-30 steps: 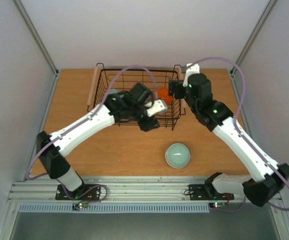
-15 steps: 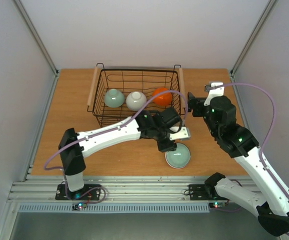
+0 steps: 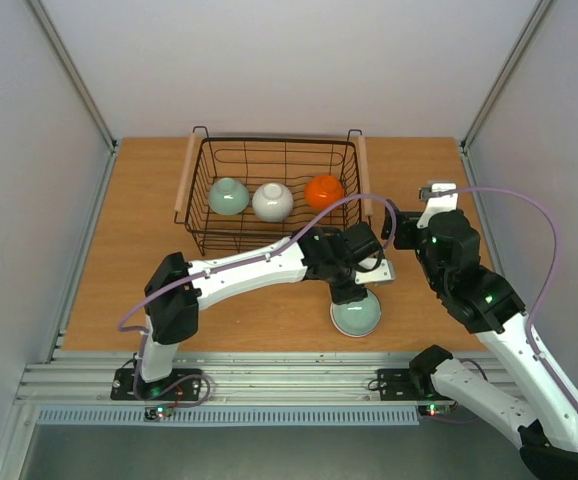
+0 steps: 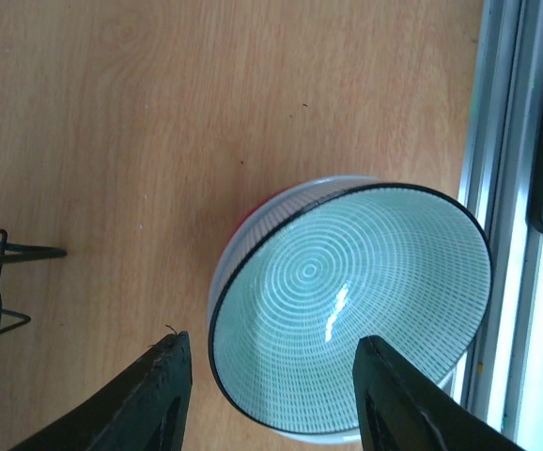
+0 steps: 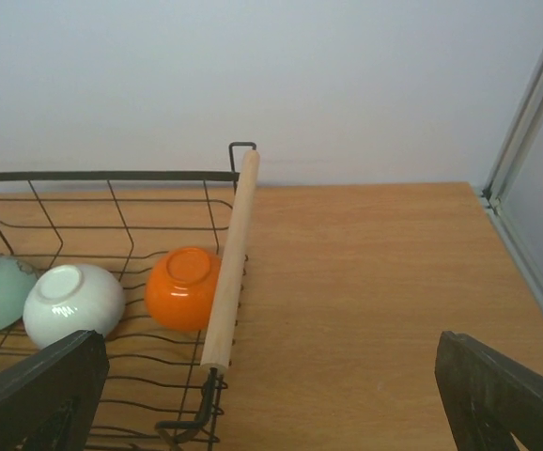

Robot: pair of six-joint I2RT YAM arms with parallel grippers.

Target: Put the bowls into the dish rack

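The black wire dish rack (image 3: 274, 142) stands at the back of the table. Upside down in it lie a pale green bowl (image 3: 229, 196), a white bowl (image 3: 272, 201) and an orange bowl (image 3: 324, 191). A nested stack with a blue-and-white patterned bowl (image 3: 357, 315) on top sits near the table's front edge. My left gripper (image 3: 357, 288) is open just above the stack; in the left wrist view (image 4: 271, 399) one finger is outside the patterned bowl's (image 4: 347, 301) rim and one over its inside. My right gripper (image 3: 393, 226) is open and empty, right of the rack.
The rack's right wooden handle (image 5: 231, 254) lies just left of my right gripper (image 5: 271, 413), with the orange bowl (image 5: 185, 287) beside it. The aluminium rail (image 4: 511, 235) at the table's front edge runs close to the stack. Bare wood lies right of the rack.
My left arm has swung out of the rack, forward and to the right, and now sits over the stack. My right arm has drawn back from the rack to the right.
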